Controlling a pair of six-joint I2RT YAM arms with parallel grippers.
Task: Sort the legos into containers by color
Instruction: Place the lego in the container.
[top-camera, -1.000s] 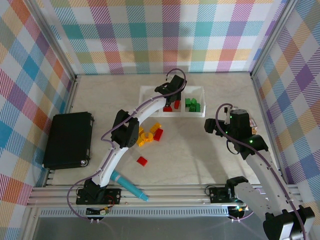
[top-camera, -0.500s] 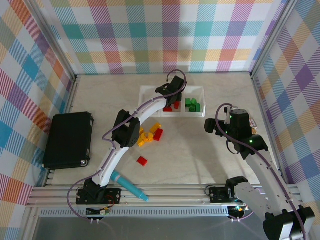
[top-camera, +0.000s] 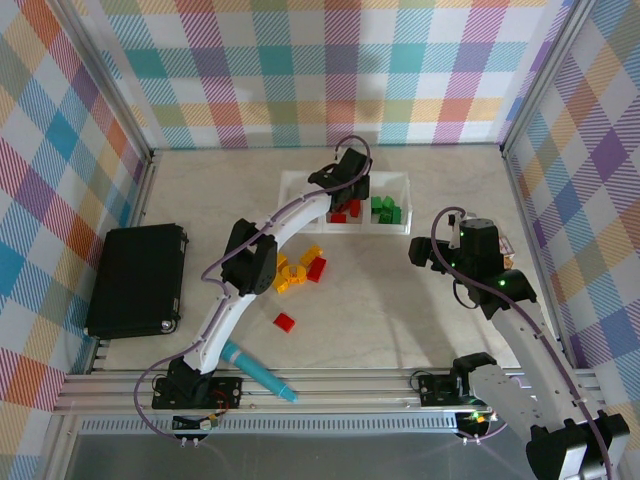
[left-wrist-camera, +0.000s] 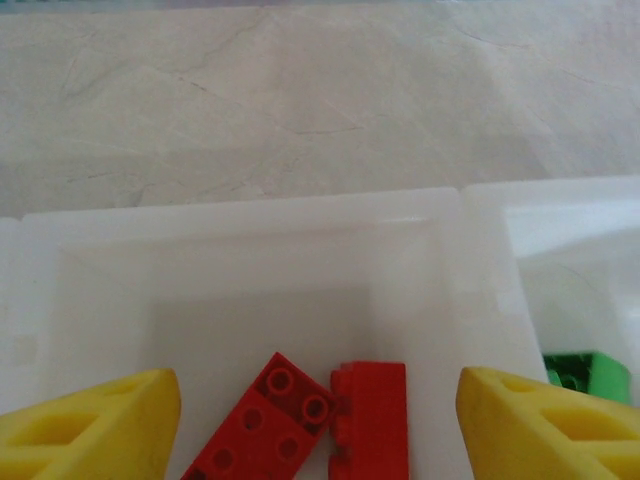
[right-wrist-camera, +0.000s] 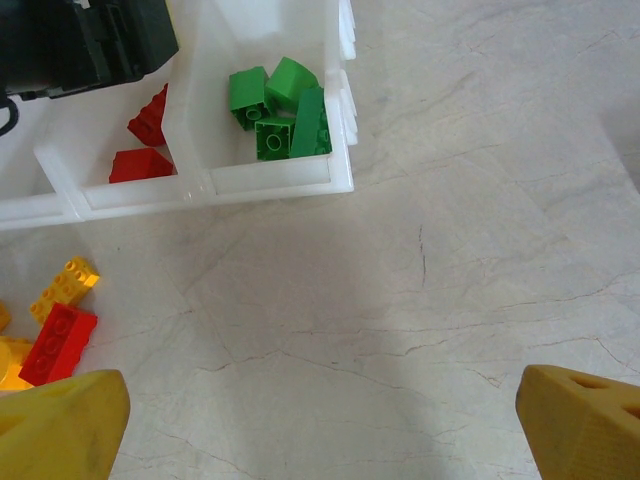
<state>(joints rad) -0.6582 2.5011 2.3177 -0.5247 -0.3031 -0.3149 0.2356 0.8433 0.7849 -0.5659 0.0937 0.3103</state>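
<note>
the left gripper (left-wrist-camera: 320, 412) hangs over the middle compartment of the white tray (top-camera: 296, 190), its jaws spread wide with nothing between them. two red bricks (left-wrist-camera: 372, 415) lie touching on the compartment floor right under it. the green bricks (right-wrist-camera: 280, 110) sit in the right-hand compartment, and the left-hand one looks bare. the right gripper (right-wrist-camera: 320, 415) hovers over open table near the tray's right corner, jaws likewise released and empty.

the nearest risk is at the tray. with the fingers this wide and this low, a sideways pull-out could catch a dividing wall and shove or tip the light tray, spilling sorted pieces.

next is the loose pile (top-camera: 300, 268) of yellow and red bricks, packed so they touch. a grasp there could pinch two at once, take the wrong colour, or scatter the neighbours.

the lone red brick (top-camera: 285, 321) lies near the left arm's lower link, with the teal marker (top-camera: 258, 370) not far off. a low sweep of that arm could knock either away.
</note>
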